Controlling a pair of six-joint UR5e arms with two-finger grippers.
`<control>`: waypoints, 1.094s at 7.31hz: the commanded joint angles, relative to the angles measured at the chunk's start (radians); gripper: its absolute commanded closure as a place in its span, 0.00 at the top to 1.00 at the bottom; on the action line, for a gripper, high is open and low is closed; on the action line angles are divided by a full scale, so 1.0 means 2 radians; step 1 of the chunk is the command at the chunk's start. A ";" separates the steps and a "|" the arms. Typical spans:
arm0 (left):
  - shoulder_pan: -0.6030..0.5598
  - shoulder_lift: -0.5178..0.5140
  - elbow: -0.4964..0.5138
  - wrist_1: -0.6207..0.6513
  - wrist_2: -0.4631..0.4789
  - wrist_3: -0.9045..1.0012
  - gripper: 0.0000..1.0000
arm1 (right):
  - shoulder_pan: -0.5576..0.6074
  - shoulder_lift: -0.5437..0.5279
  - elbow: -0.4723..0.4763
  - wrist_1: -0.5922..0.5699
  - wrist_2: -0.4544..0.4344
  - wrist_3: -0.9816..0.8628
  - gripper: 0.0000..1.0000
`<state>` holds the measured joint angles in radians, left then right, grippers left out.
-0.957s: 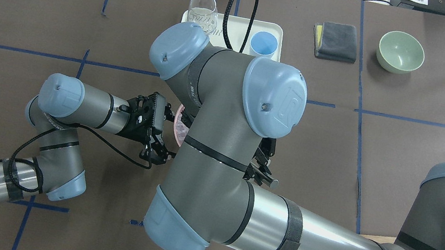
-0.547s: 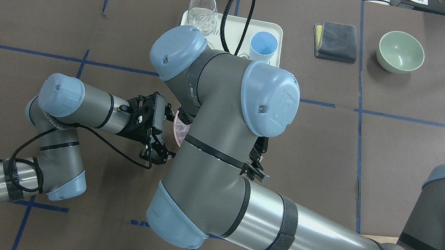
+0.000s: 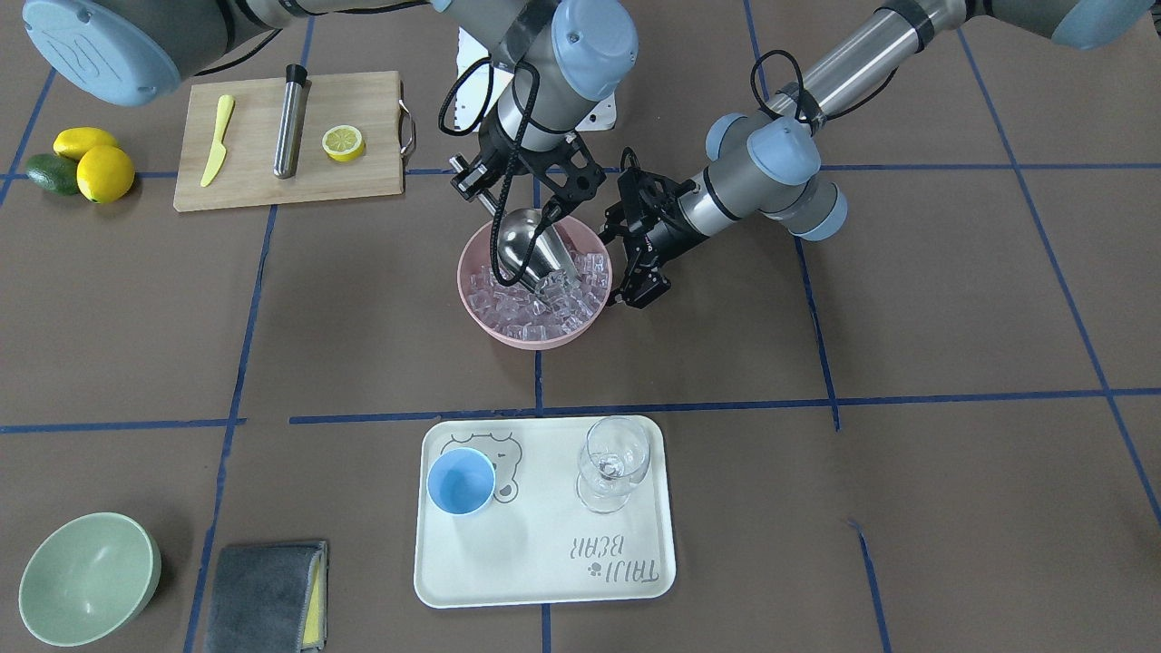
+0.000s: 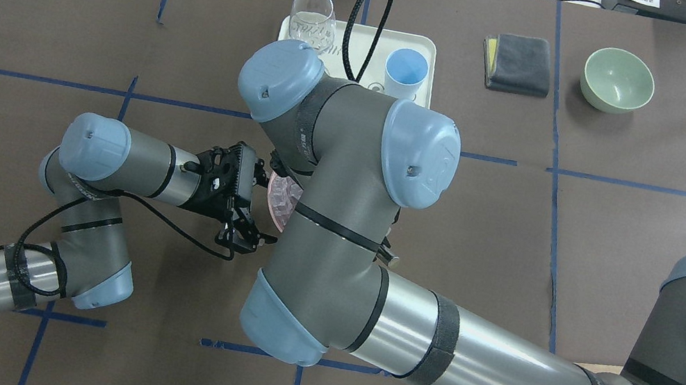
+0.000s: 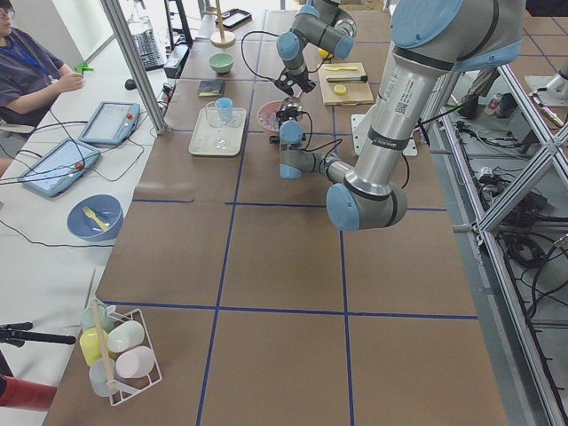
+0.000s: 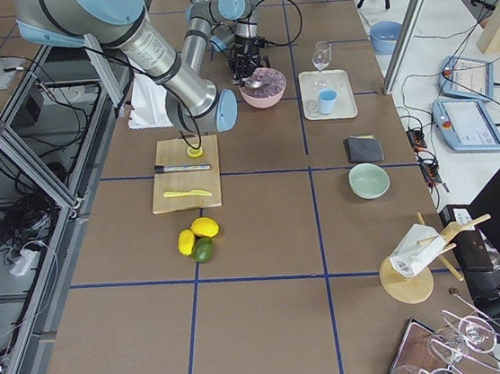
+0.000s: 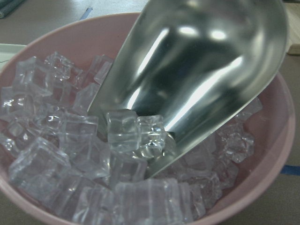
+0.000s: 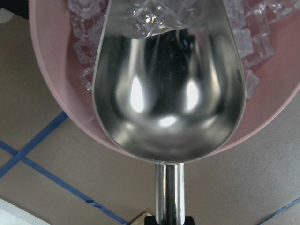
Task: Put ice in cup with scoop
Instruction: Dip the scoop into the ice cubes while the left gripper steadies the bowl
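Observation:
The steel scoop (image 3: 529, 243) is tipped nose-down into the ice (image 3: 544, 313) heaped in a pink bowl (image 3: 473, 304). My right gripper (image 3: 494, 186) is shut on the scoop's thin handle just behind the bowl's far rim. The right wrist view shows a few cubes at the mouth of the scoop (image 8: 168, 93), and the rest of the trough is bare. My left gripper (image 3: 626, 263) stands open against the bowl's side, holding nothing. The light-blue cup (image 3: 461, 481) stands empty on a cream tray (image 3: 544, 562).
A clear wine glass (image 3: 615, 462) shares the tray with the cup. Behind the bowl is a cutting board (image 3: 363, 186) with a steel cylinder, yellow knife and lemon half. A green bowl (image 3: 86, 578) and grey cloth (image 3: 263, 594) sit at the front corner.
My right arm has swung in over the bowl. The handle's end moved toward the bowl and slid under the arm. The left arm has stayed still.

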<state>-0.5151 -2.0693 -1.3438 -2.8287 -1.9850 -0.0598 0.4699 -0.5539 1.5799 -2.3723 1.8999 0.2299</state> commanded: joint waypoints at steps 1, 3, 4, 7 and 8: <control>0.000 0.000 0.000 0.000 0.000 0.000 1.00 | 0.002 -0.008 0.002 0.019 -0.002 0.003 0.00; 0.001 0.000 0.000 0.000 0.000 0.000 1.00 | 0.002 -0.024 0.008 0.042 -0.003 0.003 0.00; 0.001 0.000 0.000 0.000 0.000 0.000 1.00 | 0.002 -0.031 0.016 0.044 -0.003 0.004 0.00; 0.001 0.000 0.000 0.000 0.001 0.000 1.00 | 0.002 -0.098 0.082 0.090 -0.003 0.035 0.00; 0.001 0.000 0.000 0.000 0.000 0.000 1.00 | 0.001 -0.113 0.087 0.115 -0.003 0.051 0.00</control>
<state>-0.5139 -2.0693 -1.3438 -2.8286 -1.9842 -0.0598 0.4739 -0.7286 1.7234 -2.2049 1.8941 0.2955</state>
